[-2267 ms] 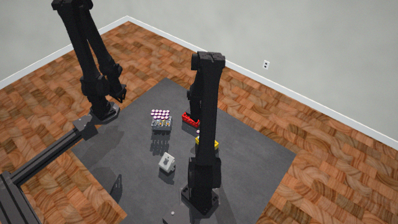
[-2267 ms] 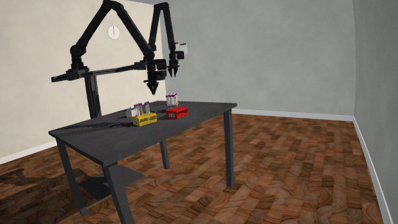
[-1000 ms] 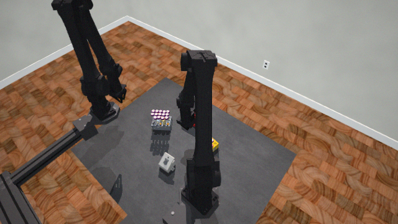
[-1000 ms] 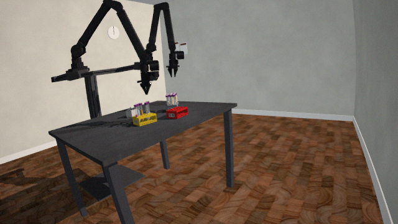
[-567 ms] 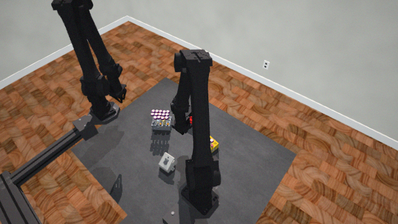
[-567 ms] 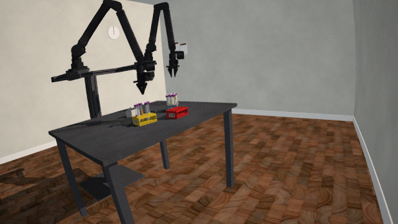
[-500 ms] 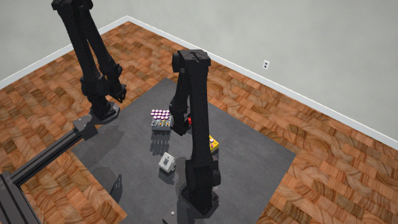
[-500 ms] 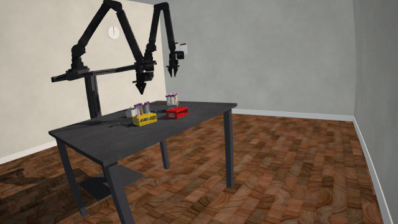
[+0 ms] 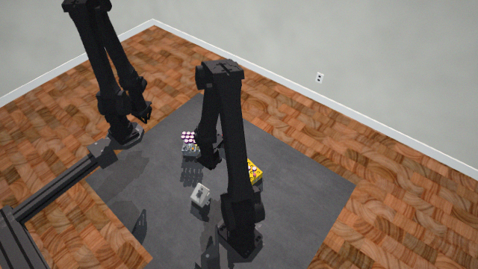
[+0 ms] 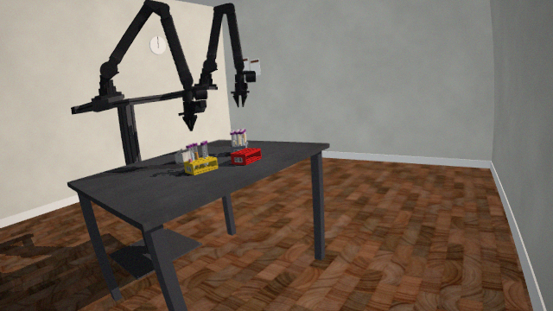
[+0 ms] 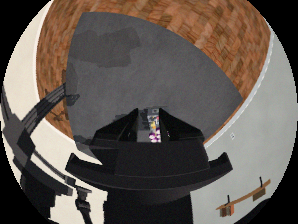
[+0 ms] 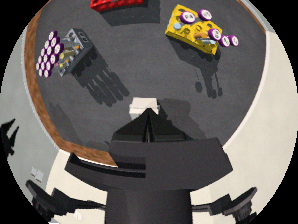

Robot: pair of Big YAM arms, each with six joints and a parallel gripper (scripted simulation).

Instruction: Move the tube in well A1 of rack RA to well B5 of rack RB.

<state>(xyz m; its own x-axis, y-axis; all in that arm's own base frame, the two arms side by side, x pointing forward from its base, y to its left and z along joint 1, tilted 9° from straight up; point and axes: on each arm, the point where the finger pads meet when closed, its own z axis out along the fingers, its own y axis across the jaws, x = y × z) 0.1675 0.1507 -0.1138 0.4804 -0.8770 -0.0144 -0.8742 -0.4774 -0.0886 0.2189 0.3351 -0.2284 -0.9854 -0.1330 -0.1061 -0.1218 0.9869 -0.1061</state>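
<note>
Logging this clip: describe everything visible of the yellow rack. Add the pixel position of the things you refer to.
The yellow rack (image 9: 256, 179) (image 10: 188, 168) (image 12: 186, 40) is a rectangular block, plastic-looking, with round wells in its top and openings along its side. It stands upright, apparently level, on the dark table (image 9: 299, 194) (image 10: 130, 190) (image 11: 175, 65) (image 12: 240, 90). Several tubes, some with purple-and-white caps (image 12: 188, 17), stand in it; other wells look unfilled. Only tubes and table visibly touch it.

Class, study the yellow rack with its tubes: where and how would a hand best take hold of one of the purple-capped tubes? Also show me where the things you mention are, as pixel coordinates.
Probably by the purple cap, coming straight down from above. The tubes (image 10: 204, 149) stand upright in the yellow rack (image 10: 201, 166) (image 12: 192, 41), caps well above its top, while the rack's walls surround their lower ends. Neighbouring caps sit close on some sides, so the fingers should close across the freer side.
</note>
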